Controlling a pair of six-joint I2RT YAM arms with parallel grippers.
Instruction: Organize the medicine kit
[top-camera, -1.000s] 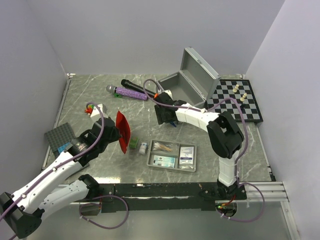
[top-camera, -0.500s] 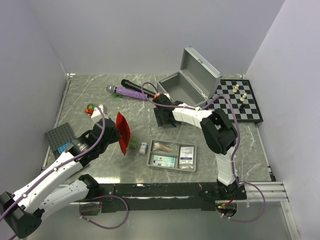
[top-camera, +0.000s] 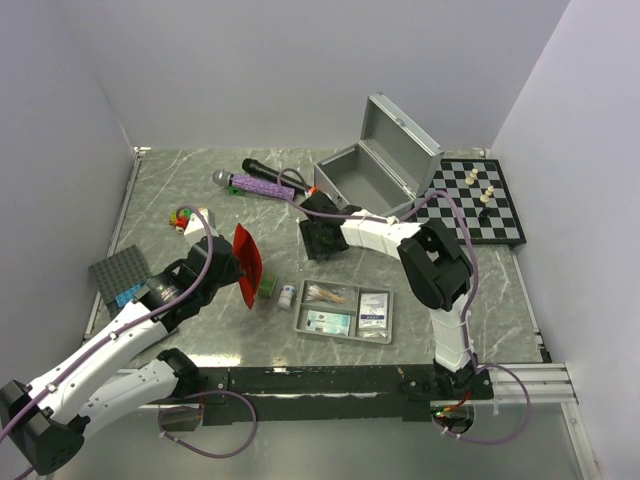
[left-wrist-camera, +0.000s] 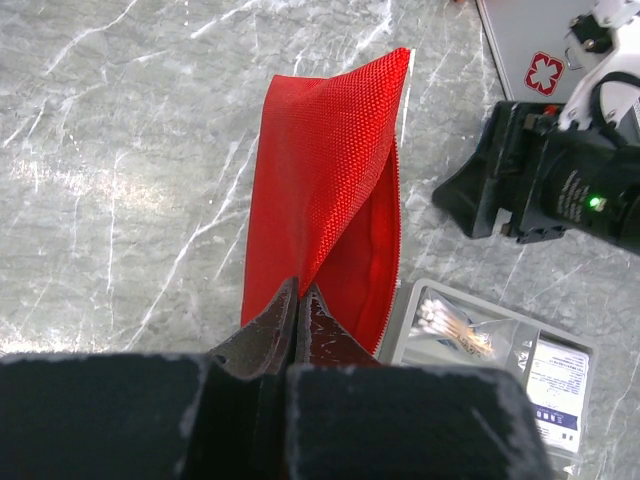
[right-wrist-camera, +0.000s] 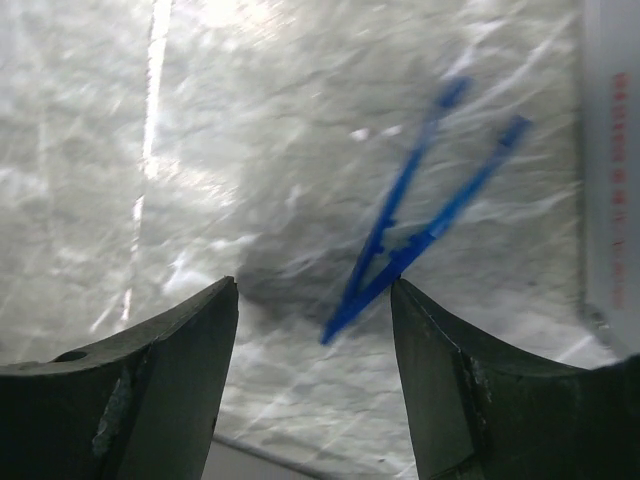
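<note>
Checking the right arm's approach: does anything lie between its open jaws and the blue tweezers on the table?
Nothing visible does. In the right wrist view the blue tweezers lie on the table just beyond the right gripper, whose jaws stand open.

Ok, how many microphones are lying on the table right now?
2. A black microphone lies near the table's far edge. A purple microphone with a silver head lies just in front of it. Both are left of the open metal case. No others show, though the arms could hide some.
</note>
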